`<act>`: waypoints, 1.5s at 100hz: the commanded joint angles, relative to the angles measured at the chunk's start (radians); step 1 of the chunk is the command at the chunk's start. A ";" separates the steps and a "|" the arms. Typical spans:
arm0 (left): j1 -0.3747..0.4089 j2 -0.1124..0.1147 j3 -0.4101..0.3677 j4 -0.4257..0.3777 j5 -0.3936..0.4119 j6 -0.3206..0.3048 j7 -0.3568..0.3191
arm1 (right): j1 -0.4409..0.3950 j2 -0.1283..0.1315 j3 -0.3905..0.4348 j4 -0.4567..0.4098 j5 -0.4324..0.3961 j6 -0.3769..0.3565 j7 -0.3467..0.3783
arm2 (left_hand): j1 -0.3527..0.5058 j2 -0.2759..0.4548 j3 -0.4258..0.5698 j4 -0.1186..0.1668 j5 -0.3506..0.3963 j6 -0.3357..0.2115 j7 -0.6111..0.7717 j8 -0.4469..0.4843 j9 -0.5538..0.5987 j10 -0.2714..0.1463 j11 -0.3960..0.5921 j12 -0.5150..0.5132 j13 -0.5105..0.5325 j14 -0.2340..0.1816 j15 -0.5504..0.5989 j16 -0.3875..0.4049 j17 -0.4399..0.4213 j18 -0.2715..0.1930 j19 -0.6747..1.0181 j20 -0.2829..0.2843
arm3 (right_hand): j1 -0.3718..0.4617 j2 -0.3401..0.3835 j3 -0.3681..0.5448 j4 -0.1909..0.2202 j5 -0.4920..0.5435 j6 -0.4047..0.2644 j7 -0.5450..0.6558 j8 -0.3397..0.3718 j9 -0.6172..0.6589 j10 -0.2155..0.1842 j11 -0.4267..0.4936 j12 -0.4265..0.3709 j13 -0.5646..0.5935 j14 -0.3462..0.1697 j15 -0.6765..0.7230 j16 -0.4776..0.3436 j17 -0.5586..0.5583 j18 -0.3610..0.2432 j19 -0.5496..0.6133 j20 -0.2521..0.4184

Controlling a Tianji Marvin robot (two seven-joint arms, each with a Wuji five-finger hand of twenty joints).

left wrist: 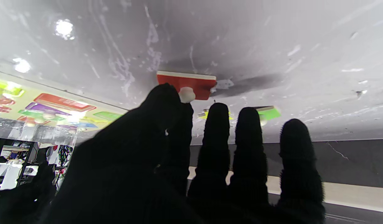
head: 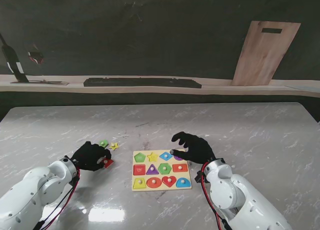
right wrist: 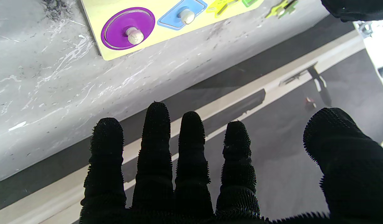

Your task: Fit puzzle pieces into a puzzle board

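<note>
The yellow puzzle board (head: 161, 189) lies in front of me with several coloured knobbed pieces in it. A red square piece (head: 108, 164) lies on the table left of the board. My left hand (head: 90, 156) is over it. In the left wrist view the thumb and index finger are near the white knob (left wrist: 187, 94) of the red piece (left wrist: 191, 81), while the other fingers stay straight. A green piece (head: 103, 143) and a yellow star piece (head: 114, 146) lie just beyond that hand. My right hand (head: 194, 147) hovers open at the board's far right corner, near the purple circle (right wrist: 127, 28) and blue diamond (right wrist: 182, 17).
A long dark bar (head: 142, 82) lies on the shelf behind the marble table (head: 240, 130). A wooden cutting board (head: 264, 52) leans against the back wall on the right. A dark stand (head: 14, 65) is at the far left.
</note>
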 commanded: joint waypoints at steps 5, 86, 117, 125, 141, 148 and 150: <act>-0.007 0.003 0.011 0.013 0.000 0.007 0.001 | -0.004 -0.001 -0.004 -0.003 0.001 0.002 0.004 | 0.020 -0.028 0.022 -0.009 -0.008 -0.018 0.023 0.013 0.005 -0.013 0.013 0.018 0.025 -0.038 0.019 0.019 -0.001 -0.095 0.022 0.011 | -0.026 0.016 0.000 0.034 0.014 -0.031 0.006 0.011 0.036 -0.028 0.018 0.009 0.023 -0.019 0.015 0.012 -0.002 0.002 0.018 0.017; -0.039 -0.001 0.055 0.059 -0.016 0.023 0.039 | -0.002 0.000 -0.005 0.001 -0.005 0.004 0.004 | 0.142 -0.016 -0.105 -0.065 0.050 -0.032 0.206 -0.031 0.198 -0.015 -0.088 0.194 0.111 -0.034 0.074 0.016 0.040 -0.080 0.064 0.017 | -0.025 0.016 0.001 0.034 0.015 -0.031 0.006 0.011 0.036 -0.028 0.017 0.009 0.022 -0.018 0.015 0.011 -0.003 0.002 0.018 0.017; -0.048 0.000 0.058 0.061 -0.023 0.016 0.026 | -0.001 0.000 -0.005 0.003 -0.004 0.002 0.005 | 0.161 -0.003 -0.122 -0.056 0.108 -0.015 0.249 -0.049 0.280 0.001 -0.096 0.203 0.169 -0.023 0.113 0.021 0.078 -0.062 0.088 0.028 | -0.026 0.018 0.000 0.034 0.014 -0.032 0.006 0.011 0.035 -0.028 0.017 0.009 0.022 -0.019 0.015 0.011 -0.003 0.002 0.018 0.016; -0.054 0.000 0.066 0.067 -0.027 0.017 0.021 | -0.002 0.000 -0.004 0.002 -0.004 0.003 0.004 | 0.157 -0.008 -0.114 -0.055 0.112 -0.010 0.253 -0.053 0.286 0.004 -0.094 0.203 0.177 -0.023 0.123 0.024 0.085 -0.060 0.094 0.031 | -0.025 0.018 0.000 0.034 0.015 -0.032 0.006 0.011 0.037 -0.027 0.017 0.009 0.021 -0.017 0.015 0.011 -0.003 0.001 0.018 0.016; -0.062 -0.001 0.081 0.076 -0.037 0.025 0.013 | -0.004 0.000 -0.003 0.000 -0.006 0.002 0.003 | 0.131 -0.043 -0.047 -0.058 0.124 0.005 0.287 -0.065 0.317 0.017 -0.072 0.215 0.208 -0.018 0.164 0.041 0.113 -0.048 0.111 0.040 | -0.025 0.017 -0.001 0.034 0.015 -0.032 0.006 0.011 0.036 -0.028 0.017 0.009 0.022 -0.018 0.014 0.011 -0.003 0.002 0.017 0.016; -0.065 -0.001 0.088 0.082 -0.039 0.029 0.015 | -0.004 0.000 -0.002 0.000 -0.006 0.003 0.003 | 0.108 -0.078 0.004 -0.056 0.132 0.012 0.313 -0.068 0.344 0.020 -0.056 0.226 0.238 -0.014 0.191 0.070 0.139 -0.039 0.125 0.046 | -0.025 0.018 0.000 0.034 0.016 -0.031 0.006 0.011 0.038 -0.027 0.018 0.009 0.023 -0.018 0.015 0.011 -0.003 0.002 0.018 0.016; -0.066 -0.001 0.091 0.083 -0.039 0.031 0.017 | -0.004 0.000 -0.002 0.000 -0.006 0.003 0.003 | 0.106 -0.087 0.011 -0.056 0.135 0.011 0.318 -0.067 0.350 0.019 -0.055 0.228 0.245 -0.013 0.194 0.074 0.145 -0.038 0.127 0.047 | -0.024 0.018 0.000 0.034 0.016 -0.032 0.006 0.011 0.037 -0.027 0.017 0.009 0.021 -0.019 0.014 0.011 -0.003 0.002 0.018 0.016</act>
